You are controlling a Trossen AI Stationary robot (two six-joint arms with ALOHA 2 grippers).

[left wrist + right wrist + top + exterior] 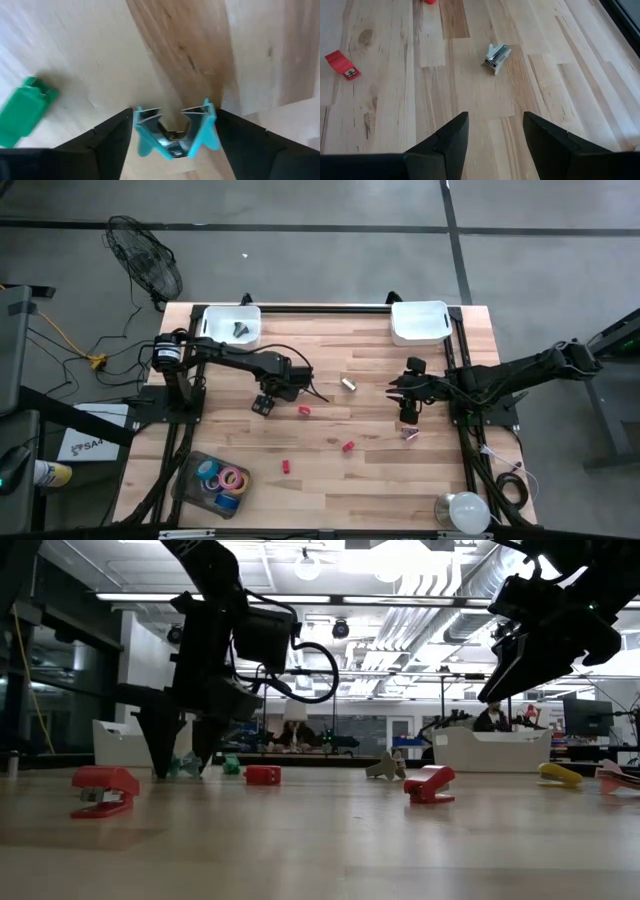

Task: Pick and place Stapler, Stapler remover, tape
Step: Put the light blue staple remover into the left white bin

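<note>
The teal remover (174, 134) sits on the table (380, 460) right between your left gripper (172, 145) fingers, which stand wide apart around it, not clamped yet. Looks light, hard plastic with metal claws, likely slick and springy; take it across the flat wings, not the claw tips, or it may pop out. The left wrist and low views show it plus a green block (22, 111) beside it; from above the arm hides it. The high and low views give the bins, the high view alone the tape rolls (222, 478) in the tray. Right gripper (495, 135) hovers parted and empty, a pale remover (496, 57) ahead.
</note>
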